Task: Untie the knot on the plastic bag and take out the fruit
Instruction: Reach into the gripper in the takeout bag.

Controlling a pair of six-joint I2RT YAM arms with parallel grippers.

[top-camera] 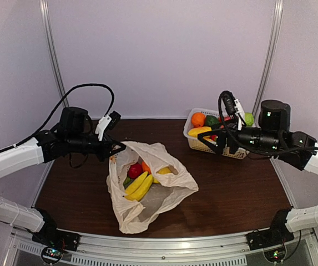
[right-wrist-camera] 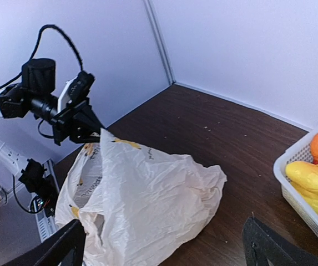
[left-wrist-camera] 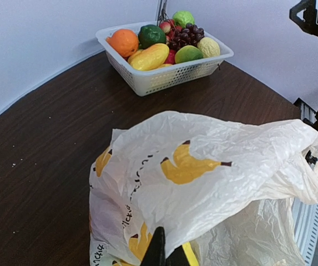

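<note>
The cream plastic bag (top-camera: 147, 194) lies open in the middle of the table, its mouth lifted at the far left. No knot shows on it. Inside lies the fruit: a yellow banana bunch (top-camera: 139, 185), a red piece (top-camera: 135, 170), an orange one (top-camera: 146, 166) and a yellow one (top-camera: 164, 170). My left gripper (top-camera: 117, 148) is shut on the bag's upper edge and holds it up; its fingertips (left-wrist-camera: 159, 252) pinch the plastic (left-wrist-camera: 214, 166). My right gripper (top-camera: 206, 137) hangs open right of the bag (right-wrist-camera: 147, 194), nothing between its fingers (right-wrist-camera: 64, 249).
A white lattice basket (top-camera: 200, 145) stands at the back right, holding an orange, a long yellow mango, dark grapes and green fruit (left-wrist-camera: 164, 75). My right arm reaches in front of the basket. White walls close the back and sides.
</note>
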